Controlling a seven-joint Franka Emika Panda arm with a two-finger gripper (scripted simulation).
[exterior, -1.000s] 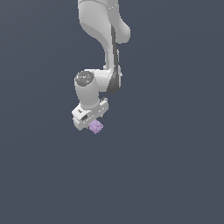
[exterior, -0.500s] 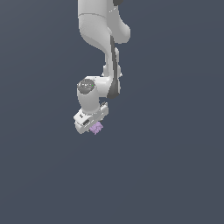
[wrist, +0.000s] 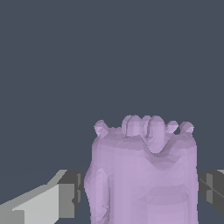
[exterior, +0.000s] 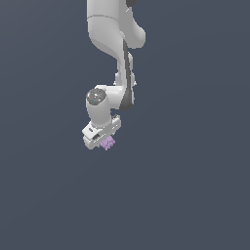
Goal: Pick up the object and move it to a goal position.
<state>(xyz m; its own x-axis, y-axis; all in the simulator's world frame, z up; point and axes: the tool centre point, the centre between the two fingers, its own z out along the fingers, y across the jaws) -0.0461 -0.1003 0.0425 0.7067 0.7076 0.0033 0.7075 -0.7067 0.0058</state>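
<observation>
The object [exterior: 108,142], a small lilac lump, was seen tucked directly beneath the gripper [exterior: 104,141] in the exterior view, poking out just under the white hand and touching it. In the wrist view the object [wrist: 142,175] filled the space between the two fingers [wrist: 70,192], with a grey pad pressed close on either side, so the jaws were judged to be closed upon it at roughly the lump's own width. The knobbly end of the lump pointed away from the palm, along the fingers' own line. No surface could be made out beneath it in either picture, but it appeared not to have been lifted yet, though against the featureless dark background this could not be settled for certain. No goal marker was visible. The coming move was therefore taken to depend on the object sitting squarely in line with the hand, so that wherever the hand was carried, the lump would be carried with it.
</observation>
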